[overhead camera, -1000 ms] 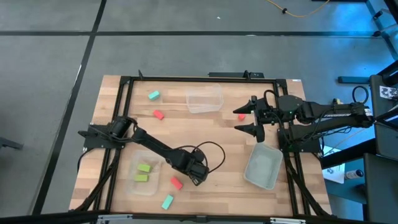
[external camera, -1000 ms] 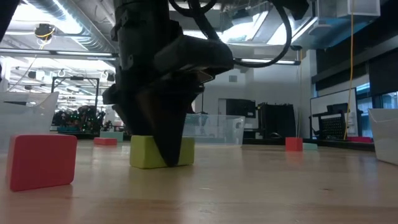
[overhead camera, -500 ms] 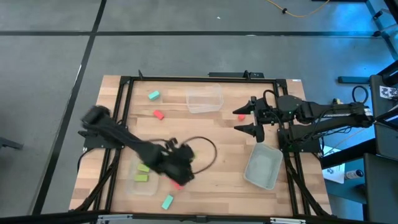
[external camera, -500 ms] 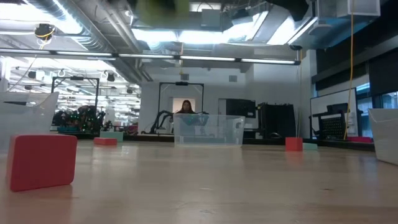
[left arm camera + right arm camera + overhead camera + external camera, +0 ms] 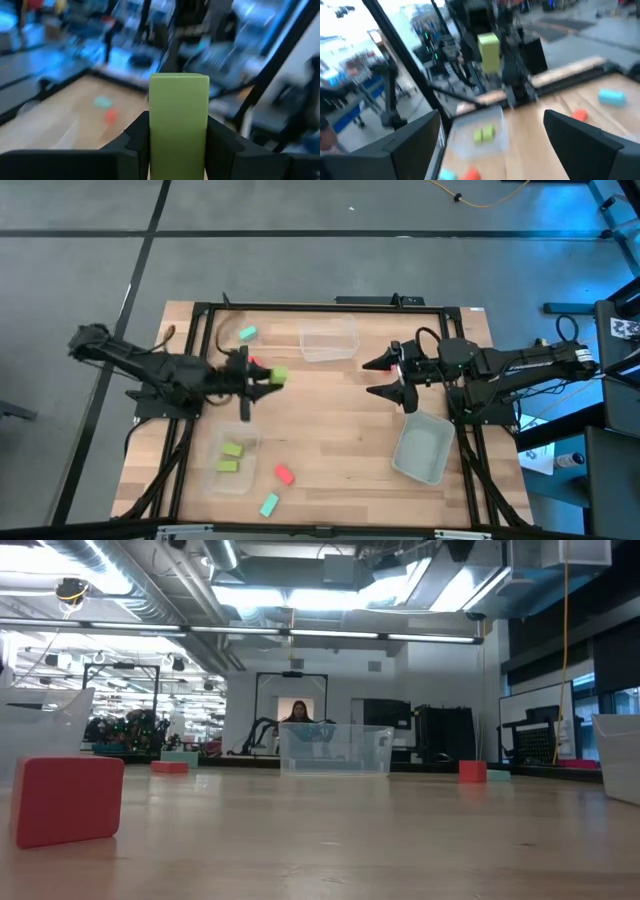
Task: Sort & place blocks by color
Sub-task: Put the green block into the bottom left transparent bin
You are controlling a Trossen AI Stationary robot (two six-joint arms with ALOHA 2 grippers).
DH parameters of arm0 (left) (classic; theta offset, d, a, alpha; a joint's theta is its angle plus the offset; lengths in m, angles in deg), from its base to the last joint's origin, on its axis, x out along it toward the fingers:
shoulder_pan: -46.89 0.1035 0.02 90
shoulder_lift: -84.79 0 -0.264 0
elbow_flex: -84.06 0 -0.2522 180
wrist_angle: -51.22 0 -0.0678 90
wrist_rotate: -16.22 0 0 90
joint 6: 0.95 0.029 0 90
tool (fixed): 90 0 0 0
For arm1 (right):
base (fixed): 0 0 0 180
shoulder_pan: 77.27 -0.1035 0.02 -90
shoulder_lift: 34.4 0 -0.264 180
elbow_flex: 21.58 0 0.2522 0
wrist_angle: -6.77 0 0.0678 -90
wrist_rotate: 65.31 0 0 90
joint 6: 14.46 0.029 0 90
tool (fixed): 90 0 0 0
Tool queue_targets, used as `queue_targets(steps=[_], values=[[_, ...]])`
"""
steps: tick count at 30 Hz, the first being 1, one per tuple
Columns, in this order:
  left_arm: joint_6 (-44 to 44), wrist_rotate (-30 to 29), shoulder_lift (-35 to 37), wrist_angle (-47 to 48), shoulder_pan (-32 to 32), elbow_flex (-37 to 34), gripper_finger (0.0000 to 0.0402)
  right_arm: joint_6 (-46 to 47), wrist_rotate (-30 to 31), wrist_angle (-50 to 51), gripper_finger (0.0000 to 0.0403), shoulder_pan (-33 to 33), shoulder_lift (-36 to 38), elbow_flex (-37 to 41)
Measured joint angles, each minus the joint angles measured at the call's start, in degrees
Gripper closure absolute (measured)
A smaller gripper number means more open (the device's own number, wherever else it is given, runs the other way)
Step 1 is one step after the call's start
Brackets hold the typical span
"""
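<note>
My left gripper is raised over the table's left half, pointing level toward the right, and is shut on a lime green block. The right wrist view shows that block up in the air. Two more green blocks lie in the near-left clear tub. A red block and a teal block lie near the front edge. Another teal block and a red block lie at the far left. My right gripper hangs open over the right half and holds nothing. My left gripper pinches the green block's two opposite long sides between its two fingers. The fingers come level, pointing toward the table's right edge. The block's free end sticks out past the fingertips, and the block is lifted clear of the table.
An empty clear tub stands at the far middle and another at the near right. A small red block lies on the right side. The black frame rails run round the table.
My left gripper has risen from the table's near middle with the green block, swung toward the left and far side, and tipped from pointing down to level. The block is now lifted clear. My right gripper has drifted slightly toward the table's left.
</note>
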Motion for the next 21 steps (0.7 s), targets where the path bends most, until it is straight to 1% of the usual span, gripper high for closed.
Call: queue_targets(steps=[1,3,6,12,21], values=[[0.37,2.61,1.27,-3.21,1.82,-2.27,0.0284,-0.18,0.00,-1.71,0.0044,0.01,-0.42,-0.02],[0.02,6.35,2.53,-6.26,4.53,-5.10,0.0284,-0.43,0.22,-4.05,0.0044,0.02,-1.16,-0.02],[-0.68,9.63,2.62,-7.09,6.41,-5.87,0.0284,-0.51,0.17,-4.90,0.0044,0.02,-2.07,-0.02],[-0.30,10.59,2.15,-7.96,7.14,-5.86,0.0284,-2.11,0.12,-4.44,0.0044,0.02,-3.42,-0.02],[0.50,9.79,2.08,-8.16,7.10,-5.86,0.0284,-6.33,-0.08,-3.06,0.0044,0.02,-3.42,-0.02]])
